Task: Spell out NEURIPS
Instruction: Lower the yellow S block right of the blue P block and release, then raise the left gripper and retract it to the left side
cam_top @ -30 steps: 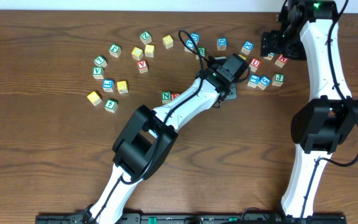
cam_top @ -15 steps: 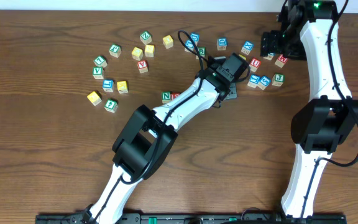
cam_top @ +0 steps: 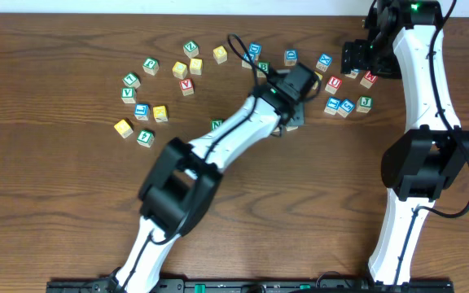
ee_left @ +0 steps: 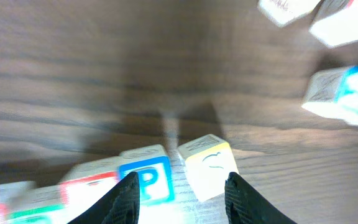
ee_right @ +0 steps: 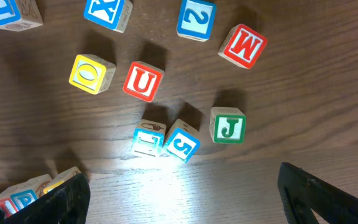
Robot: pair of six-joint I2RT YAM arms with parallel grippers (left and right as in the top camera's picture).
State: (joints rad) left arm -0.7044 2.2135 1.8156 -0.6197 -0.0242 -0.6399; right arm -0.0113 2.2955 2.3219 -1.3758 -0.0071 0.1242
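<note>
In the left wrist view my left gripper (ee_left: 182, 202) is open and empty, with its fingers either side of a blue P block (ee_left: 151, 179) and a yellow-sided block (ee_left: 207, 167). A red block (ee_left: 86, 190) stands left of the P, in a blurred row. In the overhead view the left gripper (cam_top: 290, 120) hangs over the right end of that row, and the arm hides all but the green N block (cam_top: 216, 125). My right gripper (ee_right: 185, 199) is open and empty above a blue S block (ee_right: 181, 143), a red U block (ee_right: 143, 81) and a green J block (ee_right: 229, 126).
Loose blocks X (ee_right: 107, 11), M (ee_right: 242, 45) and O (ee_right: 91, 73) lie near the right gripper (cam_top: 357, 57). Several more blocks (cam_top: 159, 77) are scattered at the back left of the wooden table (cam_top: 55, 203).
My left wrist has moved up and away from the row toward the back of the table. The right arm has not moved.
</note>
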